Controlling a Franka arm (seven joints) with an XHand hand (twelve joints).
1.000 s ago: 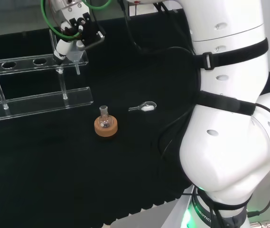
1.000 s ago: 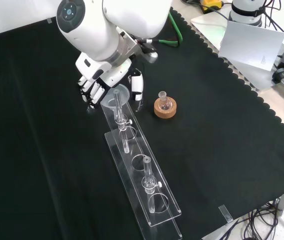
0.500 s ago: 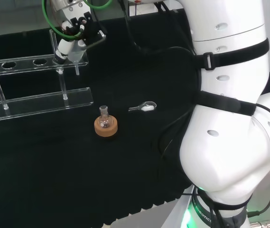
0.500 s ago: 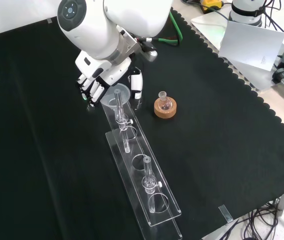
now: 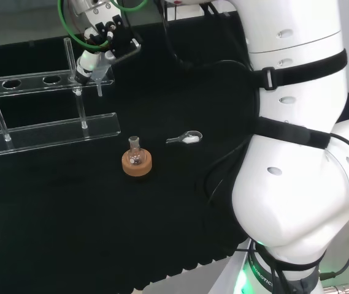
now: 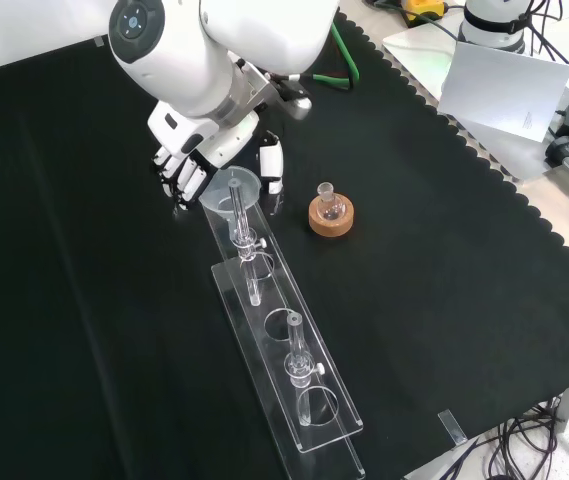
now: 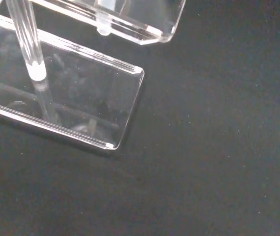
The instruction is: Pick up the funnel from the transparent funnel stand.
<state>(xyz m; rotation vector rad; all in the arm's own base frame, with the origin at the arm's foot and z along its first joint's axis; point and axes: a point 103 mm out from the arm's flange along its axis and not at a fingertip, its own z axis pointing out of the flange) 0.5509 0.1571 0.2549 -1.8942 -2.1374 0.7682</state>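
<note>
Plainly, in the head view the funnel point(image 5: 100, 75) is seen at the right-hand end of the clear stand point(image 5: 51, 130), its stem pointing down past the upper shelf. The hand point(image 5: 94, 58) is curled round the funnel's cone, fingers on one side and thumb on the other. Farther forward on the black cloth, a small flask point(image 5: 135, 155) on a cork ring point(image 5: 137, 163) and a little scoop point(image 5: 186, 138) are set well apart from the stand.

From the front view, the funnel's point(image 6: 232, 188) round mouth is shown between the fingers point(image 6: 186, 177) and the thumb point(image 6: 272, 166), at the stand's point(image 6: 309, 405) far end.

Through the wrist view, the stand's base plate point(image 7: 93, 103) and a post point(image 7: 29, 42) are seen close up.

The funnel is judged light, rigid, smooth and breakable; it is best gripped by the cone's rim rather than by the thin stem.
</note>
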